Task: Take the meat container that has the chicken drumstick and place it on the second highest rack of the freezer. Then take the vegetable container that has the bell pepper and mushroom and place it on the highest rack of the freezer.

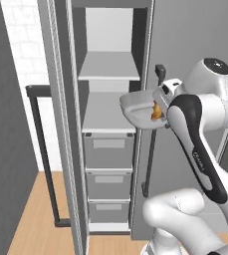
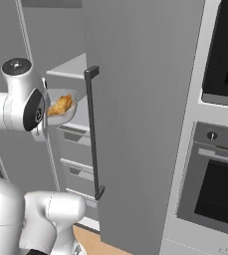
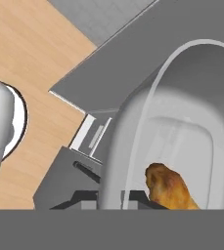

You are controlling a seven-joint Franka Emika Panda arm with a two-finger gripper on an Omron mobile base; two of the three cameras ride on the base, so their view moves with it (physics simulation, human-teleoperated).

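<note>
Clenched on the near rim of the meat container [image 1: 135, 107], the pincer [image 1: 161, 95] holds it level before the open freezer [image 1: 110, 149], just off the front edge of its lower shelf [image 1: 105, 117]. Inside, the chicken drumstick [image 3: 169, 188] lies lengthwise toward the pincer. No writing is legible.

Nothing readable anywhere here. The arm [image 1: 197, 149] carries a small dark marking along its dark link, too blurred to make out as letters, and the oven [image 2: 217, 174] panel shows a knob and a display with no legible figures.
</note>
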